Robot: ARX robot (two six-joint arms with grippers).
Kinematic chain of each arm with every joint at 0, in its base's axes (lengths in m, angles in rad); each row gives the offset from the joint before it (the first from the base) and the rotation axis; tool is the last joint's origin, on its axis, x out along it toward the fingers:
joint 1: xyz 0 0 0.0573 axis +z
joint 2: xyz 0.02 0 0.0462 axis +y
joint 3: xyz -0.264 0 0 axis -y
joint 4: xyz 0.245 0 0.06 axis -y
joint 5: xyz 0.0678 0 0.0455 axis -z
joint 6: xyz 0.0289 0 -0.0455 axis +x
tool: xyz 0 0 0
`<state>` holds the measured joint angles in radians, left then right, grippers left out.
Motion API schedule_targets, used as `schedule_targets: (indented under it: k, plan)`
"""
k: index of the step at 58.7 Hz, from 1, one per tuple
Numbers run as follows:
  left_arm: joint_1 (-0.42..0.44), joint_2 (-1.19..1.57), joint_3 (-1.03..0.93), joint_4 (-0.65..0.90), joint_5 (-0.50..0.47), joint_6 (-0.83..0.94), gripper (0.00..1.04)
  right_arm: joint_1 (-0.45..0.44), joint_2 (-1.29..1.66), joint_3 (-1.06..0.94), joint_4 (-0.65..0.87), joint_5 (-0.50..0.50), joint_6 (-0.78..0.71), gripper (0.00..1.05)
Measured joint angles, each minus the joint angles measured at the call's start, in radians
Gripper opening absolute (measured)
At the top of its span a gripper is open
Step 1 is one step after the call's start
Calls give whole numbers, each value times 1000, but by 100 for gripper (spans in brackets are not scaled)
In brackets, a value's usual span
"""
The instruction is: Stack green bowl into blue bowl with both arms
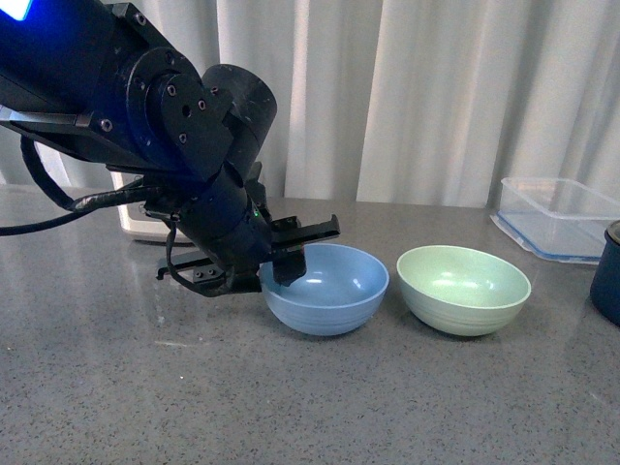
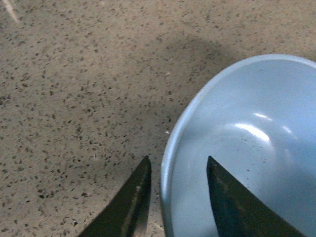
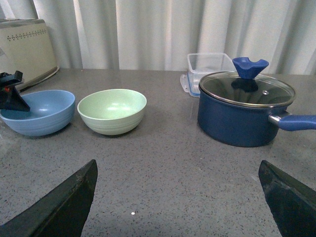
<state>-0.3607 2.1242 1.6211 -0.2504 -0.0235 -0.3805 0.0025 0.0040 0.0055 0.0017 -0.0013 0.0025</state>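
While the left gripper (image 2: 177,163) straddles the blue bowl's (image 1: 329,291) nine-o'clock rim, jaws spread, the green bowl (image 1: 463,289) sits just beside at three o'clock; the right gripper (image 3: 177,170) gapes wide.

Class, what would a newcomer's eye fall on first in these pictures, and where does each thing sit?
The bulky black left arm fills the front view's left side, its pincer open astride the rim of the blue bowl, one finger inside, one outside. Right of it stands the empty green bowl, apart from it, on the grey counter.
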Motion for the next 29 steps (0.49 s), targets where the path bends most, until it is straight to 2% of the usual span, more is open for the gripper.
schedule_targets:
  k: [10, 12, 14, 16, 18, 21, 24, 29]
  plan:
    - [-9, -98, -101, 148, 29, 39, 64, 0, 0, 0, 0, 0, 0, 95]
    - [-12, -167, -163, 240, 29, 79, 73, 0, 0, 0, 0, 0, 0, 95]
    - [-20, -236, -225, 344, -21, 123, 80, 0, 0, 0, 0, 0, 0, 95]
    - [-27, -293, -285, 451, -109, 184, 78, 0, 0, 0, 0, 0, 0, 95]
    - [-27, -370, -370, 600, -222, 243, 71, 0, 0, 0, 0, 0, 0, 95]
    - [-18, -482, -499, 778, -304, 299, 60, 0, 0, 0, 0, 0, 0, 95]
    - [13, -588, -645, 904, -298, 332, 47, 0, 0, 0, 0, 0, 0, 95]
    - [59, -665, -820, 980, -265, 354, 31, 0, 0, 0, 0, 0, 0, 95]
